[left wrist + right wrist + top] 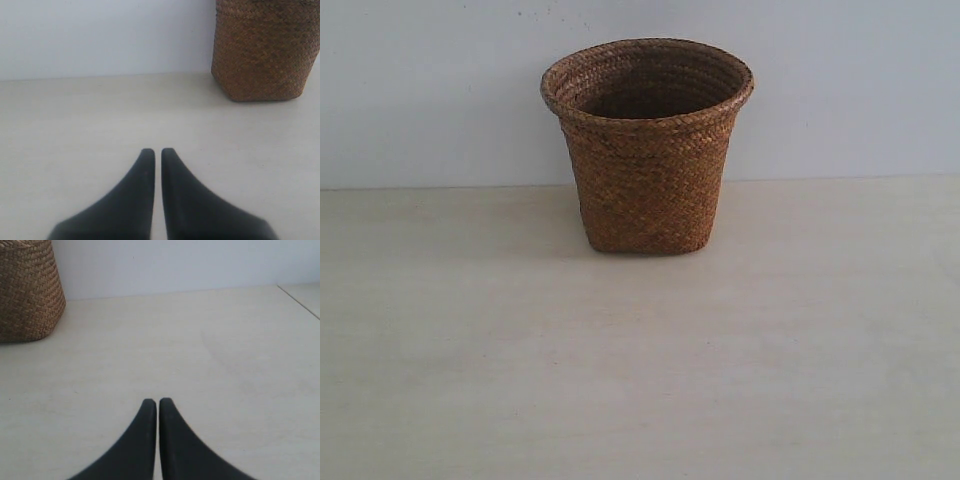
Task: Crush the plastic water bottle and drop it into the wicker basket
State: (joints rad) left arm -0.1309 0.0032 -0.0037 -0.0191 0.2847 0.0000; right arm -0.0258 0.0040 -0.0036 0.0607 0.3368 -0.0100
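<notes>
Your left claw (156, 150) was pressed together with nothing between its tips, and your right claw (158, 401) was too, both well above the pale table (640, 380). Your basket (647, 150) stood upright in the frame's upper middle, clear of both claws.

Pale wood-grain table (640, 380) meets a plain bluish-white wall (420, 90); lighting seems soft.

Basket (645, 170): brown woven wicker, tapered bucket shape, wide rolled rim, narrower base. Stands upright on counter (640, 380), mid-scene toward back. Inside bottom hidden.
</notes>
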